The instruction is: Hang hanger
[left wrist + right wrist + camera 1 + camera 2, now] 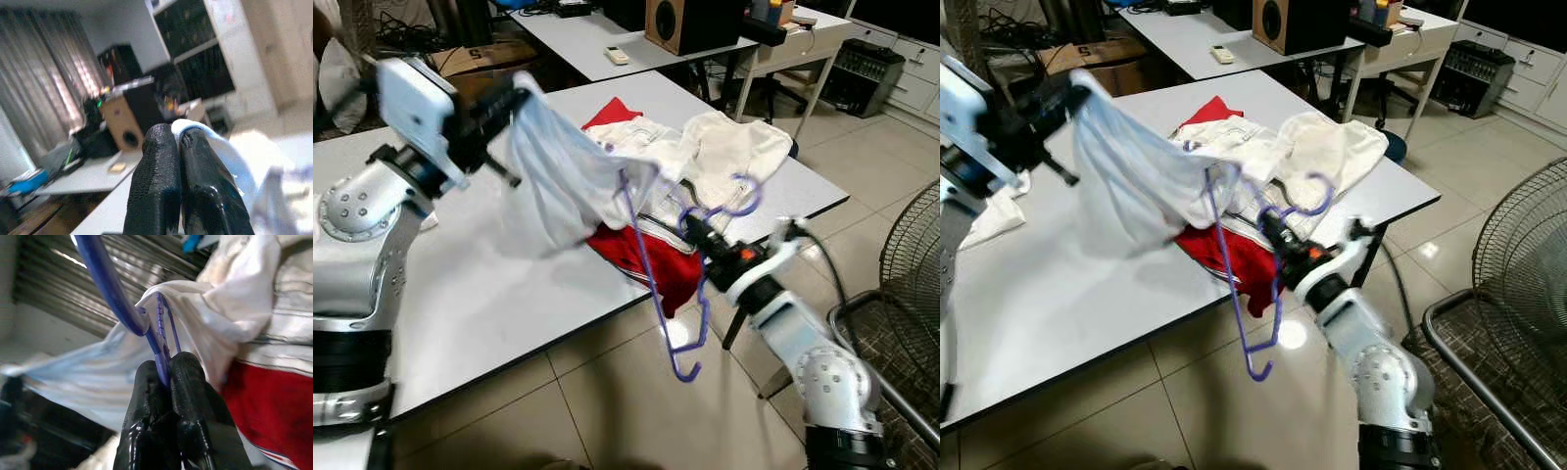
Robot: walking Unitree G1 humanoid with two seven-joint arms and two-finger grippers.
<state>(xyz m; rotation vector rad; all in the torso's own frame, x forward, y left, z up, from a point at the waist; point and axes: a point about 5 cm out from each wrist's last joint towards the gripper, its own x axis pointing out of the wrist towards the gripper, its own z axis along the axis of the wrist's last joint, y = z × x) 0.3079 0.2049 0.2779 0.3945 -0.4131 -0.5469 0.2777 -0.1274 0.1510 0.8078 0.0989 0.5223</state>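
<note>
Purple hanger, wire-thin, held off the front edge of the white counter by the right hand, whose two black fingers are pinched shut on the wire just below its hook. The hook curls up and to the right of that grip, over the counter's near corner; the frame's long axis runs steeply downward from the grip, ending in a bent tip below the counter edge, above the tiled floor. The upper arm of the hanger reaches from the grip toward the pale blue garment, apparently threaded into its opening, though blur leaves this uncertain. The left hand, fingers closed on the cloth's far end, holds the garment stretched above the counter, well apart from the right hand. The garment thus spans between both hands, above the heap of white and red clothes on the counter. Judged next: slide the hanger further along the garment toward the left hand.
</note>
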